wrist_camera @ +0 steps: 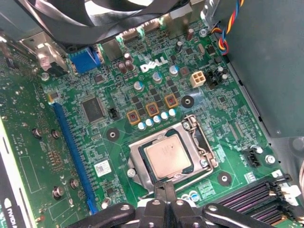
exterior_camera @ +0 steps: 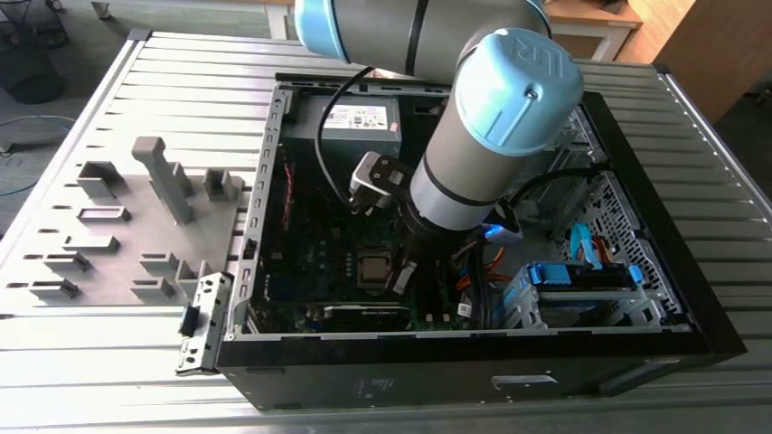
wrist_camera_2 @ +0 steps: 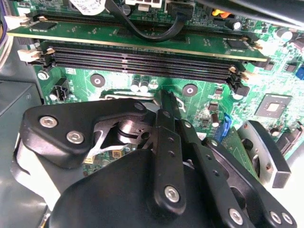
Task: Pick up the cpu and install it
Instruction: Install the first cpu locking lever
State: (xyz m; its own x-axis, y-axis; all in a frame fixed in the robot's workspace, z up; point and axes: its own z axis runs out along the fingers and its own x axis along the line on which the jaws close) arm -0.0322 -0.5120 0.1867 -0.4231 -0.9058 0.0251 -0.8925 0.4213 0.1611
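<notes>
The cpu [wrist_camera: 166, 156], a small square chip with a pale silvery top, lies flat inside the metal socket frame [wrist_camera: 202, 142] on the green motherboard [wrist_camera: 95, 142]. My gripper [wrist_camera: 164, 186] hangs just over the socket's edge, its two black fingers pressed together with nothing between them and their tips at the chip's rim. In the second wrist view the gripper [wrist_camera_2: 164, 97] points down at the board in front of the memory slots [wrist_camera_2: 142, 61]. In the exterior view the arm [exterior_camera: 483, 154] reaches down into the open case, beside the socket [exterior_camera: 374, 268].
The black computer case [exterior_camera: 675, 298] lies open on a ribbed metal table. Grey holder blocks [exterior_camera: 133, 217] stand on the exterior view's left. Inside are a power supply [exterior_camera: 358, 127], cables, a blue drive cage [exterior_camera: 579, 280] and a graphics card [exterior_camera: 356, 315] along the near wall.
</notes>
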